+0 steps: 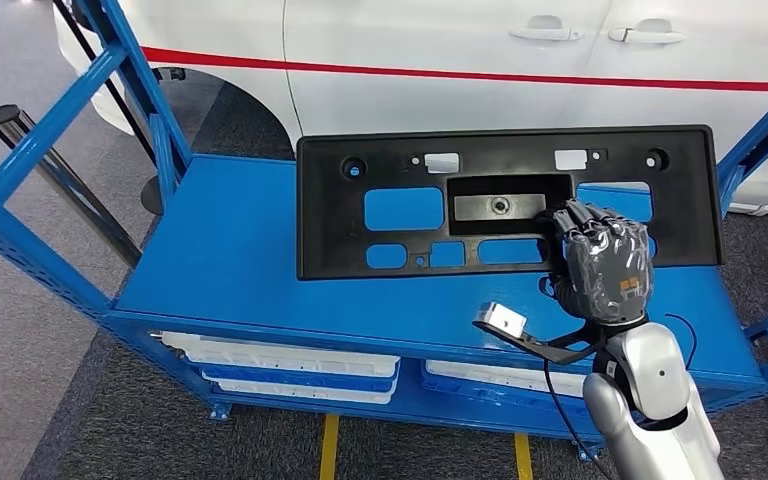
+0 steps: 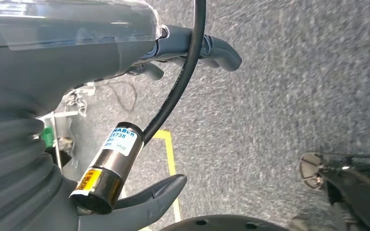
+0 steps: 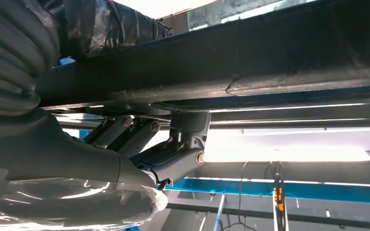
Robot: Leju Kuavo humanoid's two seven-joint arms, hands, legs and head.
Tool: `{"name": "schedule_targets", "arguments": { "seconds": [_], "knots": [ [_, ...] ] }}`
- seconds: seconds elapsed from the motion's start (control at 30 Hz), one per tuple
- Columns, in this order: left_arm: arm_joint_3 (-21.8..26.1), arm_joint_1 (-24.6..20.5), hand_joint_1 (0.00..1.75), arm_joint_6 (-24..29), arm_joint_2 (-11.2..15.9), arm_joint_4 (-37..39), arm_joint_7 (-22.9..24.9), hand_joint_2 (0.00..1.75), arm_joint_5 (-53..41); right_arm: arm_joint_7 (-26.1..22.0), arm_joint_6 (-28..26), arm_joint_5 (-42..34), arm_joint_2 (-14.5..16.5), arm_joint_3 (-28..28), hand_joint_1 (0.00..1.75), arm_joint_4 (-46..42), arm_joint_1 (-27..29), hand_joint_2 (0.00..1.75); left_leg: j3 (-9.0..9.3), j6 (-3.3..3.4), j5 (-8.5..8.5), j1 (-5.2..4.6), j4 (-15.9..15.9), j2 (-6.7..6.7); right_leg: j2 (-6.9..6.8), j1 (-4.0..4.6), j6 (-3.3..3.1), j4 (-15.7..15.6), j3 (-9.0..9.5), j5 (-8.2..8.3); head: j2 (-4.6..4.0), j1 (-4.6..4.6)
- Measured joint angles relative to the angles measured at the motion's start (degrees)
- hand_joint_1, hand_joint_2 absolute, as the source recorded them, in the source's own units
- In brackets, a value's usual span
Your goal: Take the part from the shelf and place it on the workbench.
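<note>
Held up above the blue counter (image 1: 230,250) is the part (image 1: 505,200), a long black plastic panel with rectangular cut-outs through which the blue surface shows. It is held over the 2 o'clock side of the top, its long edge running parallel to the counter's far edge. The right hand (image 1: 600,262), dark and wrapped in clear film, is at the panel's near edge toward 4 o'clock of the part, fingers curled over the rim beside a cut-out. In the right wrist view the fingers (image 3: 173,144) hook under the dark edge of the panel while the thumb lies beneath, so the hand grips the part at that edge. The silver forearm (image 1: 650,400) rises from the 5 o'clock corner of the head view, with a small white-faced camera bracket (image 1: 500,320) sticking out at its wrist toward 9 o'clock.

Under the counter top, white trays (image 1: 290,362) sit on a lower blue shelf. A white car body (image 1: 460,50) with a red stripe stands behind at 12 o'clock, and blue frame struts (image 1: 50,130) slant up at 10 o'clock.

The left hand (image 2: 139,134) hangs over grey carpet, its fingers spread apart and holding nothing; a black cable (image 2: 183,72) with a labelled cylinder crosses in front of it.
</note>
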Motion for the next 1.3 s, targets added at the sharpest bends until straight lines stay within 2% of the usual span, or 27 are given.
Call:
{"name": "schedule_targets", "arguments": {
  "seconds": [0.07,0.13,0.2,0.23,0.3,0.37,0.4,0.43,0.47,0.5,0.57,0.6,0.63,0.73,0.87,0.9,0.93,0.97,1.0,1.03,1.07,1.1,1.13,1.2,1.23,1.27,1.3],
  "knots": [
    [0.12,-0.01,0.0,0.0,-0.02,0.02,0.47,1.75,0.0,0.1,-0.46,0.32,-0.36,0.03,1.75,-1.06,0.97,1.75,-0.59,-0.68,-0.16,-0.08,0.83,-0.07,0.09,0.1,-0.16,-5.71,2.8,2.11,0.0,-0.02],
    [0.14,-0.03,0.0,0.02,-0.03,0.05,0.85,1.75,0.0,0.18,-0.7,0.55,-0.66,0.06,1.75,-1.84,1.92,1.75,-1.1,-1.43,0.09,-0.22,1.25,-0.18,0.2,0.41,-0.7,-6.71,2.98,2.34,0.0,-0.07],
    [0.19,0.02,0.0,0.04,-0.04,0.11,1.44,1.75,-0.02,0.3,-0.84,0.71,-0.84,0.08,1.75,-2.59,2.93,1.75,-1.52,-2.12,0.06,-0.19,1.58,-0.3,0.08,0.24,-1.54,-6.89,2.39,2.75,0.0,-0.09],
    [0.22,0.04,0.0,0.05,-0.05,0.14,1.74,1.75,-0.06,0.38,-0.97,0.78,-0.89,0.09,1.75,-3.01,3.48,1.75,-1.97,-2.51,-0.9,-0.13,2.42,-0.33,-0.03,0.11,-2.05,-6.99,2.06,3.11,0.0,-0.13],
    [0.27,0.04,0.0,0.08,-0.14,0.16,2.21,1.75,-0.15,0.56,-1.37,0.87,-1.11,0.1,1.75,-3.92,4.67,1.75,-3.68,-3.27,-5.12,0.19,7.07,-0.33,-0.27,-0.04,-2.8,-7.11,1.25,3.86,0.0,-0.22],
    [0.34,0.03,0.0,0.22,-0.21,0.17,2.28,1.75,-0.2,0.65,-1.84,0.92,-1.58,0.1,1.75,-4.81,6.21,1.75,-5.52,-3.86,-9.49,0.51,13.94,-0.31,-0.46,0.03,-2.98,-7.04,0.27,4.54,0.0,-0.25],
    [0.39,0.03,0.0,0.33,-0.22,0.18,2.18,1.75,-0.27,0.68,-2.08,0.93,-1.88,0.1,1.75,-5.21,7.09,1.75,-5.68,-4.03,-10.31,0.64,16.01,-0.3,-0.55,0.05,-2.92,-6.95,-0.23,4.88,0.0,-0.25],
    [0.43,0.02,0.0,0.45,-0.23,0.19,2.05,1.75,-0.37,0.72,-2.3,0.91,-2.23,0.1,1.75,-5.62,7.96,1.75,-4.9,-4.11,-9.99,0.74,16.15,-0.3,-0.62,0.04,-2.8,-6.84,-0.71,5.18,0.0,-0.25],
    [0.45,0.01,0.0,0.55,-0.23,0.19,1.9,1.75,-0.49,0.77,-2.5,0.84,-2.56,0.08,1.75,-6.02,8.79,1.75,-3.09,-4.1,-8.78,0.81,14.18,-0.29,-0.66,0.02,-2.64,-6.71,-1.15,5.46,0.0,-0.26],
    [0.46,-0.01,0.0,0.62,-0.23,0.19,1.77,1.75,-0.61,0.82,-2.71,0.71,-2.9,-0.02,1.75,-6.45,9.59,1.75,-0.38,-3.98,-7.27,0.85,10.46,-0.29,-0.67,-0.01,-2.43,-6.55,-1.53,5.72,0.0,-0.26],
    [0.5,-0.09,0.0,0.76,-0.25,0.19,1.52,1.75,-0.71,0.99,-3.09,0.31,-3.57,-0.64,1.75,-7.47,11.18,1.75,4.47,-3.55,-5.74,0.69,3.05,-0.39,-0.67,0.02,-1.79,-6.36,-2.08,6.28,0.0,-0.25],
    [0.53,-0.11,0.0,0.84,-0.28,0.19,1.41,1.75,-0.72,1.05,-3.25,0.02,-3.91,-1.16,1.75,-7.98,12.01,1.75,5.61,-3.29,-5.56,0.54,0.93,-0.45,-0.68,0.04,-1.36,-6.38,-2.18,6.62,0.0,-0.24],
    [0.58,-0.12,0.0,0.9,-0.31,0.19,1.31,1.75,-0.72,1.09,-3.35,-0.28,-4.23,-1.78,1.75,-8.43,12.84,1.75,5.75,-3.06,-5.63,0.37,0.26,-0.5,-0.69,0.06,-0.91,-6.52,-2.21,7.01,0.0,-0.22],
    [0.67,-0.09,0.0,0.97,-0.37,0.19,1.16,1.75,-0.74,1.07,-3.44,-0.86,-4.91,-3.22,1.75,-9.19,14.47,1.75,5.07,-2.4,-4.99,0.18,0.18,-0.5,-0.7,0.1,0.03,-6.99,-2.13,7.93,0.0,-0.19],
    [0.68,-0.08,0.0,0.97,-0.37,0.19,1.15,1.75,-0.74,1.07,-3.44,-0.91,-4.99,-3.4,1.75,-9.27,14.64,1.75,5.02,-2.26,-4.86,0.19,0.09,-0.49,-0.7,0.13,0.15,-7.06,-2.12,8.05,0.0,-0.18],
    [0.74,-0.08,0.0,0.96,-0.39,0.2,1.19,1.75,-0.75,1.06,-3.43,-1.03,-5.18,-3.75,1.75,-9.35,14.95,1.75,4.8,-1.92,-4.43,0.27,-0.1,-0.37,-0.62,0.06,0.22,-6.52,-2.43,7.06,0.0,-0.17],
    [0.83,-0.1,0.0,0.91,-0.43,0.21,1.31,1.75,-0.75,1.05,-3.39,-1.23,-5.57,-4.51,1.75,-9.51,15.66,1.75,3.99,-1.38,-3.59,0.25,-0.24,-0.2,-0.5,0.03,0.37,-3.2,-3.47,3.97,0.0,-0.16],
    [0.95,-0.11,0.0,0.84,-0.5,0.25,1.49,1.75,-0.76,1.04,-3.34,-1.46,-6.08,-5.58,1.75,-9.73,16.65,1.75,2.28,-0.83,-2.27,0.07,-0.13,-0.02,-0.38,0.19,0.31,-0.41,-3.18,2.19,0.0,-0.15],
    [1.06,-0.14,0.0,0.76,-0.57,0.29,1.67,1.75,-0.77,1.03,-3.3,-1.68,-6.59,-6.66,1.75,-9.96,17.65,1.75,0.42,-0.33,-0.88,-0.14,0.08,0.15,-0.25,0.41,0.09,1.12,-1.94,0.61,0.0,-0.14],
    [1.12,-0.19,0.0,0.68,-0.67,0.33,1.82,1.75,-0.77,1.03,-3.25,-1.79,-6.97,-7.46,1.75,-10.17,18.35,1.75,-1.3,-0.17,0.2,-0.43,0.5,0.21,-0.19,0.79,-0.36,0.92,0.36,-0.48,0.0,-0.14],
    [1.14,-0.25,0.0,0.65,-0.75,0.38,1.87,1.75,-0.77,1.02,-3.24,-1.83,-7.2,-7.91,1.75,-10.37,18.69,1.75,-2.5,-0.29,0.96,-0.67,0.92,0.2,-0.18,1.18,-0.93,-2.8,3.79,0.37,0.0,-0.17],
    [1.14,-0.3,0.0,0.64,-0.84,0.4,1.87,1.75,-0.77,1.01,-3.21,-1.84,-7.32,-8.06,1.75,-10.56,18.77,1.75,-2.72,-0.5,1.37,-0.74,1.01,0.17,-0.17,1.44,-1.35,-5.87,5.78,0.08,0.0,-0.18],
    [1.15,-0.34,0.0,0.63,-0.9,0.42,1.88,1.75,-0.76,0.99,-3.15,-1.91,-7.44,-8.23,1.75,-10.75,18.81,1.75,-2.83,-0.76,1.81,-0.76,1.01,0.16,-0.16,1.67,-1.69,-7.74,6.8,-0.38,0.0,-0.16],
    [1.19,-0.36,0.0,0.57,-0.93,0.43,1.98,1.75,-0.74,0.94,-2.81,-2.31,-7.57,-8.68,1.75,-10.96,19.03,1.75,-2.97,-1.35,2.7,-0.8,0.86,0.07,-0.22,1.73,-2.33,-8.52,6.63,0.36,0.0,-0.07],
    [1.26,-0.36,0.0,0.5,-0.91,0.43,2.09,1.75,-0.69,0.9,-2.47,-2.71,-7.63,-9.02,1.75,-10.99,19.16,1.75,-3.27,-1.7,2.33,-0.77,1.15,-0.04,-0.34,1.56,-2.69,-8.74,6.19,0.94,0.0,-0.02],
    [1.36,-0.34,0.0,0.39,-0.89,0.44,2.23,1.75,-0.64,0.84,-2.06,-3.2,-7.66,-9.43,1.75,-11.0,19.35,1.75,-3.77,-2.07,0.84,-0.74,2.15,-0.13,-0.48,1.32,-3.14,-8.88,5.52,1.65,0.0,-0.04],
    [1.47,-0.31,0.0,0.25,-0.87,0.44,2.37,1.75,-0.57,0.74,-1.6,-3.78,-7.73,-9.96,1.75,-11.0,19.54,1.75,-4.44,-2.47,-1.76,-0.6,4.22,-0.23,-0.6,1.06,-3.5,-8.99,4.71,2.41,0.0,-0.09]
  ]
}}
